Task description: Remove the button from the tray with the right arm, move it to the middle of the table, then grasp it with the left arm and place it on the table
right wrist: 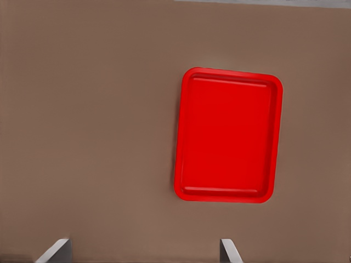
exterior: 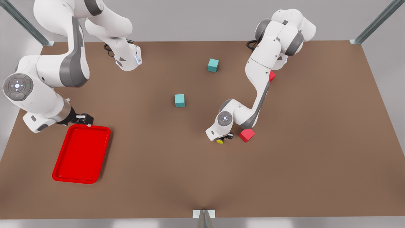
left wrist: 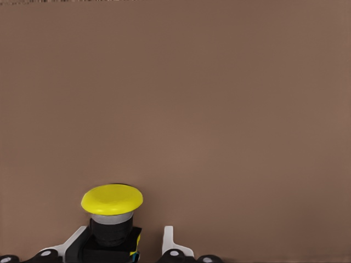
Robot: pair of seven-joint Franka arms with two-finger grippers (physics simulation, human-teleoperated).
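The button (exterior: 220, 141), yellow-capped with a dark body, stands low at the table (exterior: 300, 158) near the middle. My left gripper (exterior: 225, 137) is down around it. In the left wrist view the button (left wrist: 112, 219) sits between the fingers of the left gripper (left wrist: 122, 245); one finger is against its body and the other stands off with a gap, so the gripper is open. My right gripper (exterior: 83, 119) hovers over the far end of the red tray (exterior: 80, 152) at the front view's left. The right wrist view shows the tray (right wrist: 227, 137) bare and the right gripper (right wrist: 143, 251) open.
A red cube (exterior: 246, 135) lies right beside the left gripper, and another red cube (exterior: 271, 76) peeks from behind that arm. Two teal cubes (exterior: 179, 100) (exterior: 213, 65) sit toward the table's middle and back. Metal frame posts stand at the corners.
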